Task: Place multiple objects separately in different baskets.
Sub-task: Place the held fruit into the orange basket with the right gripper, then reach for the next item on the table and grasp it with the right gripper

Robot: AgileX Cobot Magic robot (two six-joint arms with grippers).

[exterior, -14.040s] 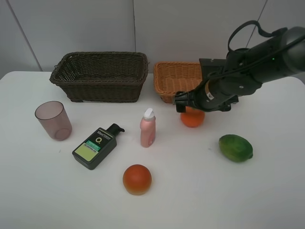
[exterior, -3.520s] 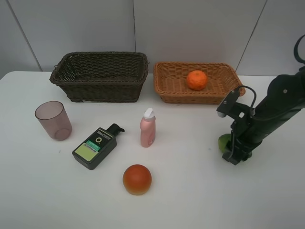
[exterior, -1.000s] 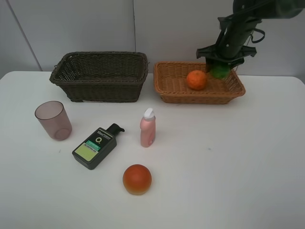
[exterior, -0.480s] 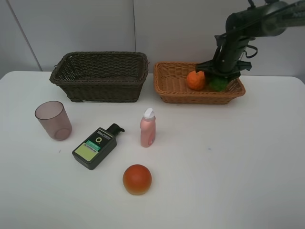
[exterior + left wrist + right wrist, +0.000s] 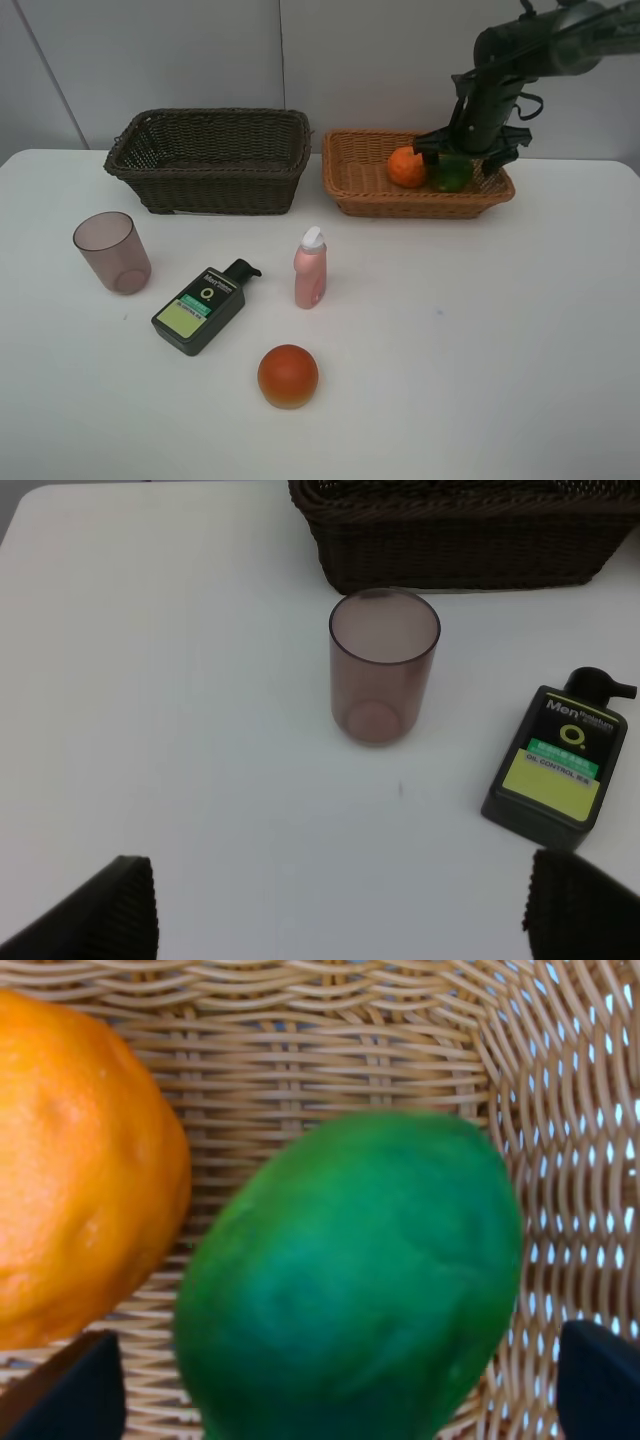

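Observation:
The green oval fruit (image 5: 452,175) lies in the light tan basket (image 5: 360,197) beside the orange (image 5: 406,167). My right gripper (image 5: 468,158) hangs just above the fruit with its fingers spread wide. In the right wrist view the green fruit (image 5: 350,1280) fills the space between the open fingertips of the right gripper (image 5: 330,1385), next to the orange (image 5: 80,1170). On the table stand the mauve cup (image 5: 112,252), the dark green pump bottle (image 5: 200,308), the pink bottle (image 5: 310,270) and the red-orange fruit (image 5: 288,376). My left gripper (image 5: 340,910) is open and empty, near the cup (image 5: 383,665).
The dark brown basket (image 5: 210,185) stands at the back left and holds nothing that I can see. Its wall (image 5: 460,550) also shows in the left wrist view, with the pump bottle (image 5: 560,770) close by. The white table (image 5: 520,350) runs to a wall behind.
My right gripper has moved from over the table to over the tan basket, set the green fruit beside the orange and opened. The orange has also gone from the table into the basket. The other things have not moved.

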